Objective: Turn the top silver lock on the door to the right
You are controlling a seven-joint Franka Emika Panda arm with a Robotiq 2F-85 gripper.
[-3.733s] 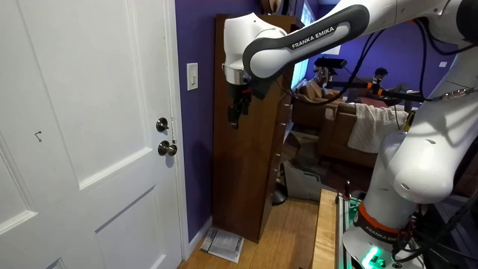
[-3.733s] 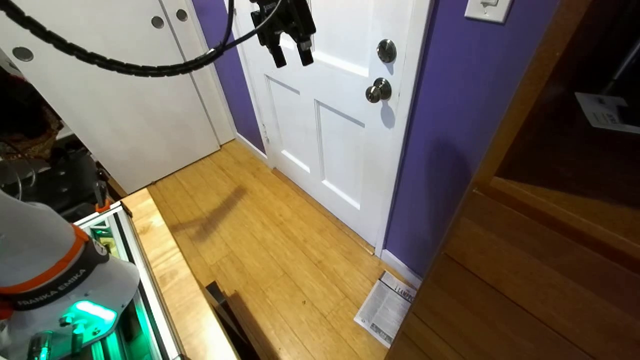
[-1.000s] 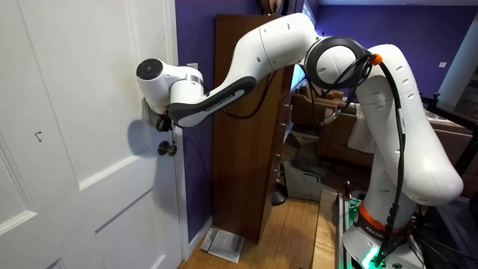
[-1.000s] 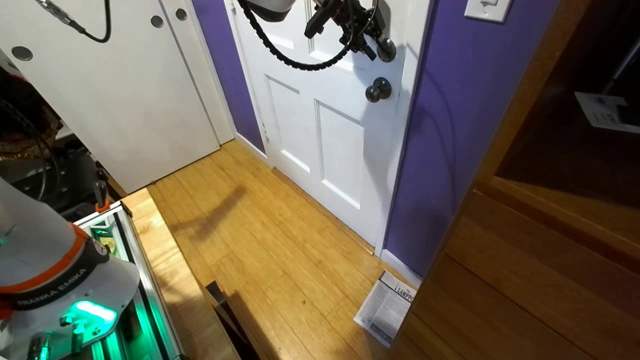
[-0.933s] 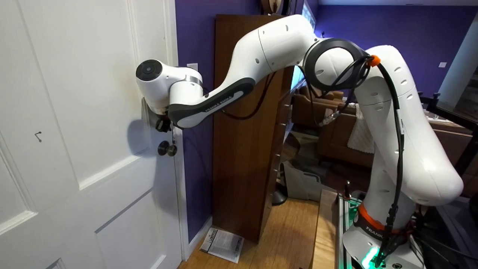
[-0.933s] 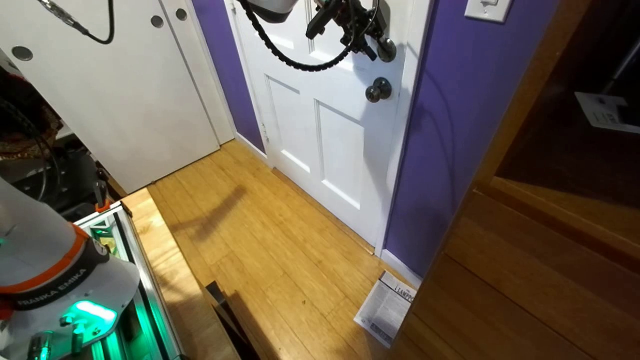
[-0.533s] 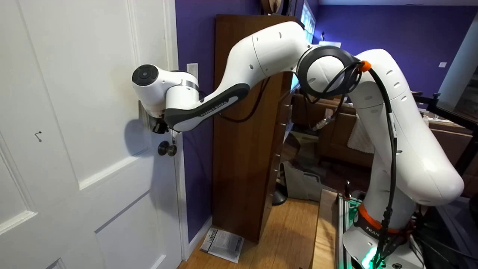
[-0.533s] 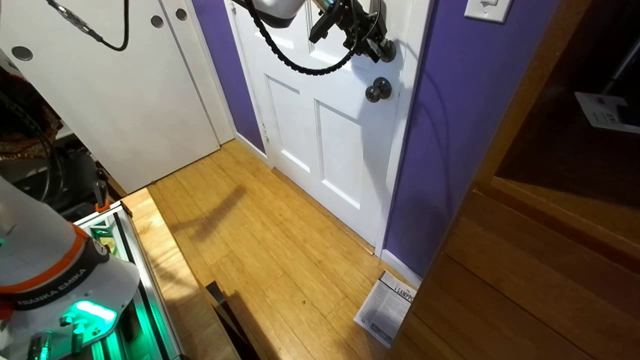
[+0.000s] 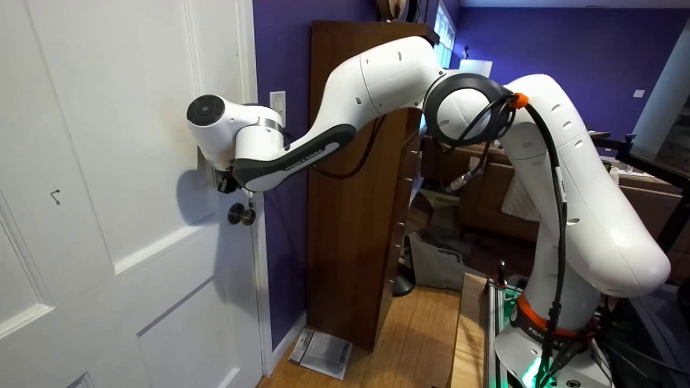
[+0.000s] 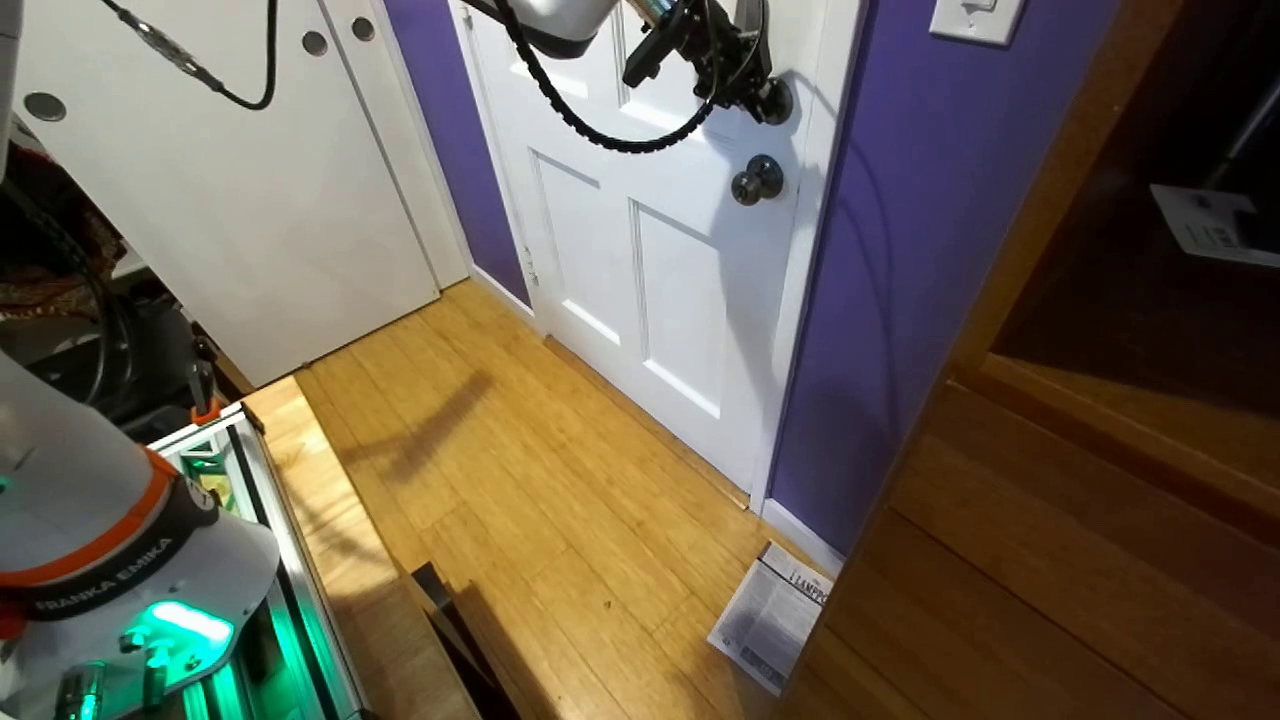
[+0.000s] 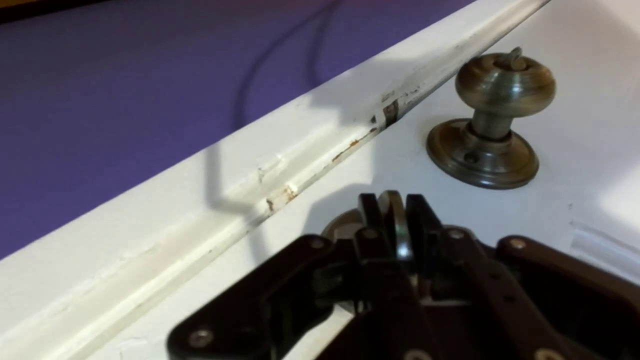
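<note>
The white panelled door (image 9: pixel 145 134) stands closed in its frame. Its top silver lock (image 11: pixel 401 225) shows in the wrist view as a flat thumb-turn standing out from a round disc, which is mostly hidden by my fingers. My gripper (image 11: pixel 392 200) has one black finger on each side of that thumb-turn, shut on it with barely any gap. In an exterior view, the gripper (image 10: pixel 762 100) reaches the lock disc (image 10: pixel 784 100) from the left. The arm's wrist covers the lock in an exterior view, where only a dark part of the gripper (image 9: pixel 226 183) shows below it.
The darker door knob (image 11: pixel 505 87) sticks out just below the lock. The door frame (image 11: pixel 300 127) and purple wall (image 11: pixel 125 115) run close beside the gripper. A tall brown cabinet (image 9: pixel 350 215) stands near the arm, with a newspaper (image 9: pixel 322 353) on the floor.
Since 3.7 seconds ago, the arm has swung from in front of the cabinet to the door. In the last second the gripper has sunk slightly and its fingers have come together on the lock's thumb-turn.
</note>
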